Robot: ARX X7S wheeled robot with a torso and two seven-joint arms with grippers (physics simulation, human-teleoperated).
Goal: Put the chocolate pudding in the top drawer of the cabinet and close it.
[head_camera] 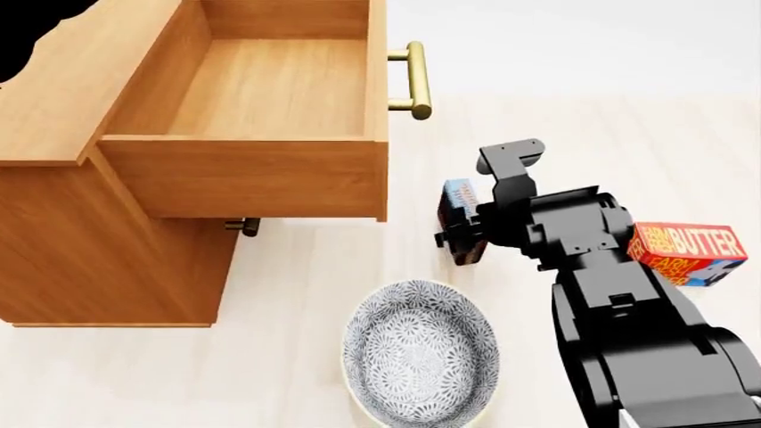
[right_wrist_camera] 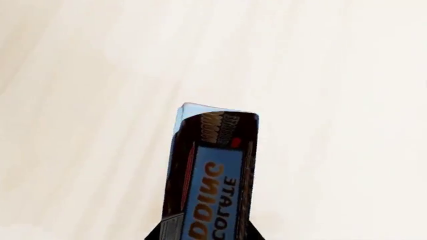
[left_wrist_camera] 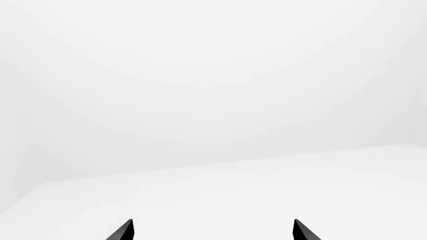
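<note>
Chocolate pudding sits at the centre of the head view, a dark carton with a blue end, pinched by the right hand just right of the cabinet. In the right wrist view the carton runs up from between the fingertips, blue label facing the camera, pale wooden floor behind it. The top drawer stands pulled out at the upper left of the head view, its brass handle toward the frame's middle. A patterned bowl rests at the lower centre, and a red butter box lies at the right edge. The left hand shows only two dark fingertips spread apart before white background.
</note>
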